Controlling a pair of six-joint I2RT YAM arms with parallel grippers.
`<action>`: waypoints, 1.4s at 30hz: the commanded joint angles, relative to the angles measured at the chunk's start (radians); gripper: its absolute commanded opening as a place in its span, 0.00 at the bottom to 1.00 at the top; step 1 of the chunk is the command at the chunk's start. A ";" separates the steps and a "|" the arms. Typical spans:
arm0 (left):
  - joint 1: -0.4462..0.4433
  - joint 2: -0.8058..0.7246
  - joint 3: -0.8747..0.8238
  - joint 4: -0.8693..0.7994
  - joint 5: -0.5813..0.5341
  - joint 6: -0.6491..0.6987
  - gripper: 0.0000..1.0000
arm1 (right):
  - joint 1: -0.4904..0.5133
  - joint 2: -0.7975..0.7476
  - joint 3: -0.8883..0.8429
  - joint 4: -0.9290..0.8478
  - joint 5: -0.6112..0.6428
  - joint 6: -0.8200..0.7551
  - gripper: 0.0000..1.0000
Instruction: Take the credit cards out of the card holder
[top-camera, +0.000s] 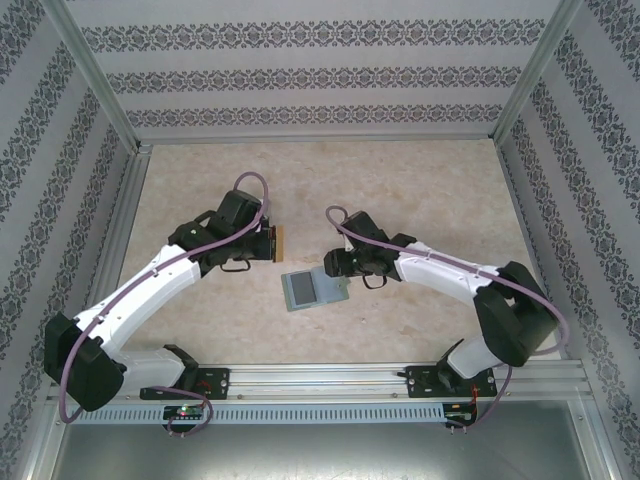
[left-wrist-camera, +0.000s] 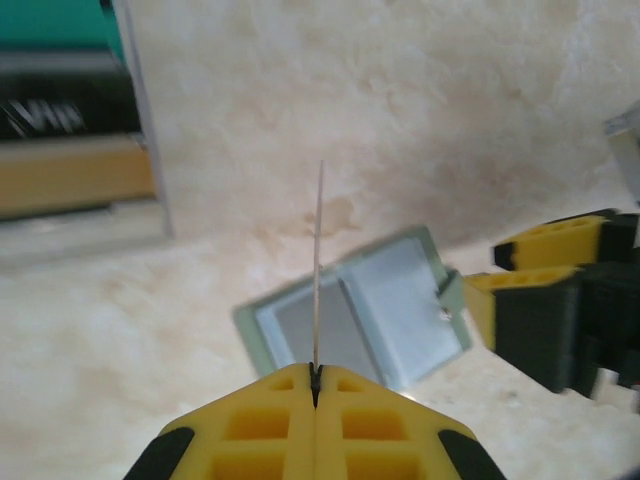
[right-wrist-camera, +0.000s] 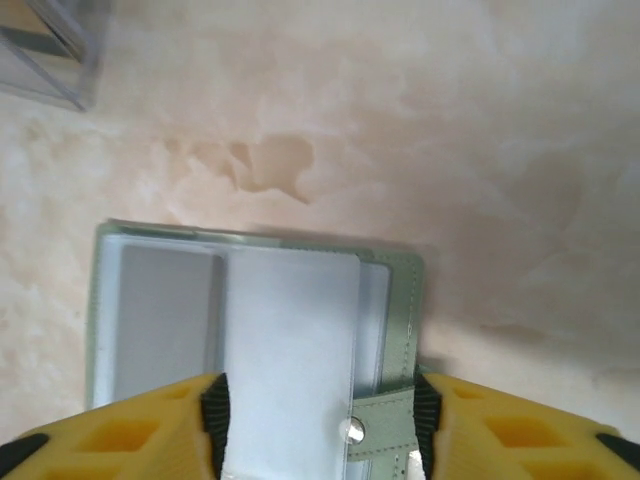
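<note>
While my left pincer (left-wrist-camera: 316, 372) grips a credit card (left-wrist-camera: 319, 260) above the open card holder (left-wrist-camera: 390, 300), my right pincer (left-wrist-camera: 492, 275) stands parted at its three-o'clock edge, seen from the left wrist. Next, I reckon: set the card aside.

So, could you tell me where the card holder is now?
In the top view the card holder lies open on the table, centre, its tab side beneath the open right end effector.

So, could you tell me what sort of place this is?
Probably a lab test cell for robot work, not a home or shop: a metal frame holds patterned wall panels around a marble-look table, and a left arm and right arm are bolted to a rail at its near edge.
</note>
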 joint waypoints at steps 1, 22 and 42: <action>0.007 0.009 0.043 -0.107 -0.129 0.352 0.00 | -0.017 -0.054 0.015 -0.029 0.032 -0.018 0.65; 0.007 0.197 -0.031 0.049 -0.478 1.421 0.00 | -0.078 -0.202 -0.080 -0.021 0.066 0.020 0.98; 0.008 0.293 -0.082 0.155 -0.454 1.435 0.00 | -0.086 -0.159 -0.078 -0.008 0.049 0.029 0.98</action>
